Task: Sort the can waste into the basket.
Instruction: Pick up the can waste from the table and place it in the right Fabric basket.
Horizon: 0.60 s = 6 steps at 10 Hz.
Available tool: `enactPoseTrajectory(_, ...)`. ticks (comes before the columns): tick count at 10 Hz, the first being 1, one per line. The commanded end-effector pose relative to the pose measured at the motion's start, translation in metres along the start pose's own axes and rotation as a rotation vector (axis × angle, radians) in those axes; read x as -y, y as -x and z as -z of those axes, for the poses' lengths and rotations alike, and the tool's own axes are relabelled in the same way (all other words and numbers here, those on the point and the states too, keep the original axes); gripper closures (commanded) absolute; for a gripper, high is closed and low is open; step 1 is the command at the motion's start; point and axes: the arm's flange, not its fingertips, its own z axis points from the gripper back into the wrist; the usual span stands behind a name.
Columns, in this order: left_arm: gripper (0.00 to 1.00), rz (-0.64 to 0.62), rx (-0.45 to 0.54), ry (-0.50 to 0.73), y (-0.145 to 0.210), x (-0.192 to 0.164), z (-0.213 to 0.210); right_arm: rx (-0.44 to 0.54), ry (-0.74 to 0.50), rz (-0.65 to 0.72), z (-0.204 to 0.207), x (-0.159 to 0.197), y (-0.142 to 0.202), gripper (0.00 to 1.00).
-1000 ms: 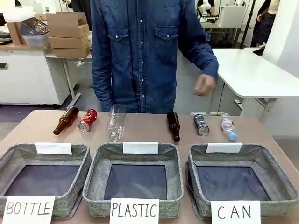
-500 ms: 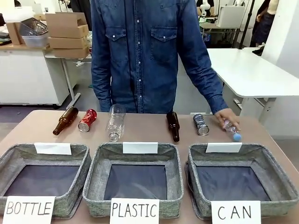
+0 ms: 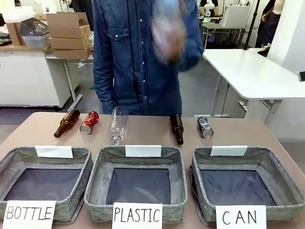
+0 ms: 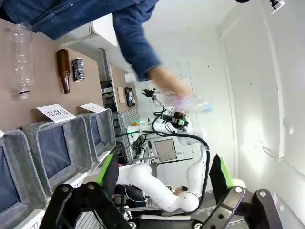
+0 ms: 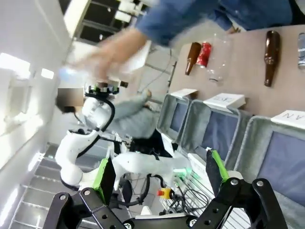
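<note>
Your left fingers [image 4: 107,172] are spread wide with nothing between them, and so are your right fingers [image 5: 106,179]; both hang well back from the work. The CAN basket [image 3: 196,191] has no can in it. Both cans lie on their sides at the far edge of the surface [image 3: 147,132]. The black can [image 3: 205,127] is just behind that basket, and the red can [image 3: 89,122] is far to the left, close beside a brown glass bottle [image 3: 66,123].

Expect light, thin-walled, slick cylinders that roll and dent, so close gently across the mid-body. The person's hand [image 3: 167,33] is raised and blurred, and what it holds is hard to make out. Whether the cans are empty cannot be told.
</note>
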Motion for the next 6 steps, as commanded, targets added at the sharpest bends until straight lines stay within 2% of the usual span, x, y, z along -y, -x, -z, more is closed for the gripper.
enactPoseTrajectory(1, 0.00, 0.025, -0.012, 0.004, 0.001, 0.001, -0.001, 0.053, -0.068, -0.019, -0.015, 0.000, 0.024, 0.00)
enactPoseTrajectory(2, 0.00, 0.025, -0.012, 0.004, 0.001, 0.001, -0.001, 0.053, -0.068, -0.019, -0.015, 0.000, 0.024, 0.00)
enactPoseTrajectory(3, 0.00, 0.025, -0.012, 0.004, 0.001, 0.001, -0.001, 0.016, -0.013, 0.001, -0.006, 0.001, 0.005, 0.00)
enactPoseTrajectory(4, 0.00, 0.025, -0.012, 0.004, 0.001, 0.001, -0.001, 0.032, 0.039, 0.014, -0.002, -0.006, 0.010, 0.00)
enactPoseTrajectory(6, 0.00, 0.025, -0.012, 0.004, 0.001, 0.001, -0.001, 0.013, 0.214, 0.120, 0.013, -0.019, -0.022, 0.00)
